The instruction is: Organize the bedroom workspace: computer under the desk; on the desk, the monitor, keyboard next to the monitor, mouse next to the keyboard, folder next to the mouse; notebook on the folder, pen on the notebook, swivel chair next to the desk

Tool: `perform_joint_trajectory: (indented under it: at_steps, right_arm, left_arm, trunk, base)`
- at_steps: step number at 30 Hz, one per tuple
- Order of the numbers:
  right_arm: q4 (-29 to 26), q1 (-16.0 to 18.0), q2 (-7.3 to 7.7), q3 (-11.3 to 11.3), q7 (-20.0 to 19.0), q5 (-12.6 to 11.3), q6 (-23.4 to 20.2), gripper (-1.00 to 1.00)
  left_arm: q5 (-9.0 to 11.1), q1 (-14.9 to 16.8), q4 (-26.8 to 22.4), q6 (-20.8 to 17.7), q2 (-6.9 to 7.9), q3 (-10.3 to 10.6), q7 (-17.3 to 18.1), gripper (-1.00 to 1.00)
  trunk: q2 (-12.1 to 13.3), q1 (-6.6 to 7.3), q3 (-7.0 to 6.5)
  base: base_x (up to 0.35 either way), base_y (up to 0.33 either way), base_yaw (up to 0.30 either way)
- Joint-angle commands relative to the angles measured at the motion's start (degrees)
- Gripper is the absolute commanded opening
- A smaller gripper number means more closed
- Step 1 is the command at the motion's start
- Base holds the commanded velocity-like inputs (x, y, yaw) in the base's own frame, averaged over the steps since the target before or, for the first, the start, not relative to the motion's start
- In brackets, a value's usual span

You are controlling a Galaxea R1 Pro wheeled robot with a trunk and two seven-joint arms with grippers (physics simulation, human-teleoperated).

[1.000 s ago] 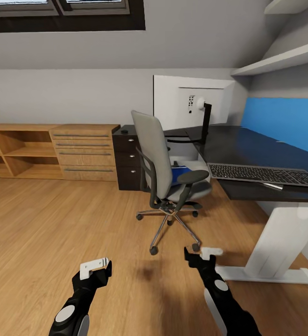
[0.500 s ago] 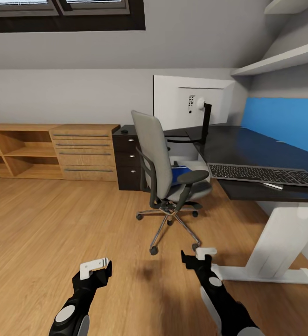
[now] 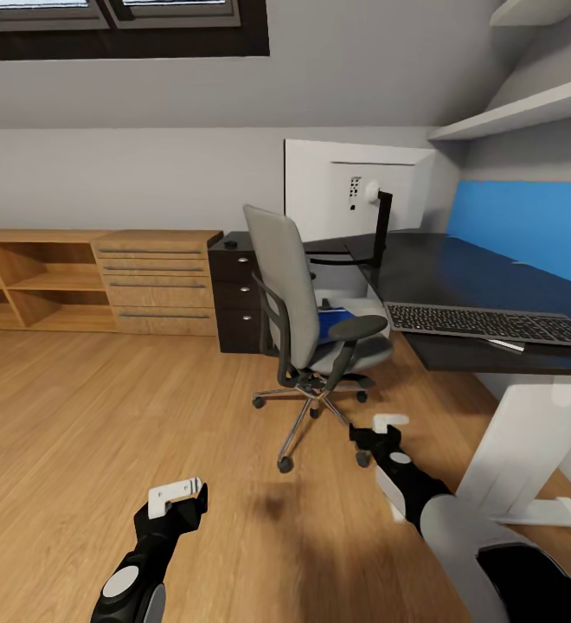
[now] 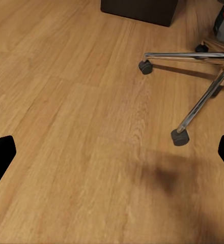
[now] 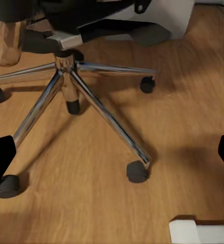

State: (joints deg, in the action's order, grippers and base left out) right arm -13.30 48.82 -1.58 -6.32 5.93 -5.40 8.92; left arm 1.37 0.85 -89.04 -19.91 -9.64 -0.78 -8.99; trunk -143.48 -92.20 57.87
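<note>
Head view, looking down over both arms in an attic bedroom with a wood plank floor [image 3: 104,415]. A grey swivel chair [image 3: 307,324] stands just in front of the long black-topped desk [image 3: 458,277], its back turned toward the robot. On the seat, partly hidden behind the chair's backrest and armrest, lies the bright blue folder [image 3: 330,324]. The monitor [image 3: 355,190] stands on the far end of the desk, white back showing, and the keyboard [image 3: 489,324] lies flat near the desk's front edge. The mouse, notebook and pen cannot be made out.

The right gripper [image 3: 379,433] is stretched forward well above the floor, close to the chair's chrome star base and beside the desk's white pedestal leg [image 3: 515,450]. Its wrist camera shows its two dark fingers at the frame's opposite edges — spread wide, holding nothing — with the chrome base [image 5: 71,86] and castors ahead. The left gripper [image 3: 177,502] hangs low over bare floor, its fingers likewise wide apart and empty.

The step in hand looks like reaching for the folder on the seat. To do it well, the right arm should rise above seat height and come in from the open side — not past the near armrest [image 3: 357,329]. A careless nudge would roll the chair on its castors, so the approach should be slow, gripping the folder's exposed edge.
</note>
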Motion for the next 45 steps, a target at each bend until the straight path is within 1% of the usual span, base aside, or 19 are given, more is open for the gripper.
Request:
perform_joint_trajectory:
  at_steps: [1, 2, 7, 15, 19, 20, 21, 24, 27, 33, 38, 45]
  right_arm:
    - [0.7, 0.5, 0.14, -0.5, 0.8, -0.7, 0.5, 1.0]
    - [1.6, 1.0, 0.31, -0.5, 2.0, -0.8, 0.9, 1.0]
    - [2.8, 1.8, 0.5, -0.5, 3.8, -1.1, 1.4, 1.0]
    - [3.1, 2.1, 0.66, -0.1, 4.6, -1.1, 1.8, 1.0]
    - [3.2, 2.1, 0.69, 2.4, 4.7, -1.1, 4.1, 1.0]
    - [3.2, 2.1, 0.69, 3.6, 4.8, -1.1, 4.5, 1.0]
    - [3.2, 2.1, 0.66, 6.0, 4.8, -1.1, 5.0, 1.0]
    - [3.2, 2.1, 0.72, 7.0, 4.8, -1.0, 5.2, 1.0]
    - [3.2, 2.1, 0.79, 7.2, 4.8, -1.0, 5.2, 1.0]
    - [3.2, 2.1, 1.53, 7.4, 5.1, -1.0, 5.4, 1.0]
    - [3.1, 2.1, 1.72, 7.4, 5.2, -1.0, 5.4, 1.0]
    - [3.1, 2.1, 1.75, 7.4, 5.2, -1.0, 5.5, 1.0]
  left_arm:
    - [0.2, 0.0, -0.1, -0.3, -0.03, 0.0, -0.2, 1.0]
    - [0.2, 0.0, 0.0, -0.3, -0.03, 0.0, -0.2, 1.0]
    - [0.3, 0.0, 0.0, -0.1, -0.14, 0.0, -0.2, 1.0]
    - [0.3, -0.1, 0.0, -0.1, -0.06, -0.1, -0.3, 1.0]
    - [0.2, -0.1, -0.1, -0.1, -0.03, -0.1, -0.3, 1.0]
    - [0.2, -0.1, -0.1, -0.1, -0.03, -0.1, -0.3, 1.0]
    - [0.2, -0.1, -0.1, -0.2, -0.03, -0.2, -0.3, 1.0]
    - [0.1, -0.1, -0.1, -0.3, -0.03, -0.2, -0.3, 1.0]
    - [0.1, -0.1, 0.0, -0.3, -0.03, -0.2, -0.3, 1.0]
    - [0.1, -0.1, 0.1, -0.3, -0.03, -0.2, -0.3, 1.0]
    - [0.1, -0.1, 0.1, -0.3, -0.03, -0.2, -0.3, 1.0]
    - [0.1, -0.1, 0.1, -0.2, -0.03, -0.2, -0.3, 1.0]
  trunk:
    - [0.0, 0.01, 0.06]
    - [0.0, 0.01, 0.06]
    - [0.0, 0.01, 0.06]
    - [0.0, 0.01, 0.06]
    - [0.0, 0.01, 0.06]
    - [0.0, 0.01, 0.06]
    - [0.0, 0.01, 0.06]
    - [0.0, 0.01, 0.06]
    - [0.0, 0.01, 0.06]
    - [0.0, 0.01, 0.06]
    - [0.0, 0.01, 0.06]
    - [0.0, 0.01, 0.06]
  base:
    - [0.007, 0.0, 0.0]
    - [0.05, 0.0, 0.0]
    - [0.153, 0.0, 0.0]
    - [0.161, 0.0, 0.0]
    - [0.125, 0.0, 0.0]
    - [0.235, 0.0, 0.0]
    - [0.112, 0.0, 0.0]
    - [0.061, 0.0, 0.0]
    - [0.104, -0.045, 0.0]
    - [0.134, -0.068, 0.0]
    - [0.044, -0.012, 0.0]
    - [0.215, -0.001, 0.0]
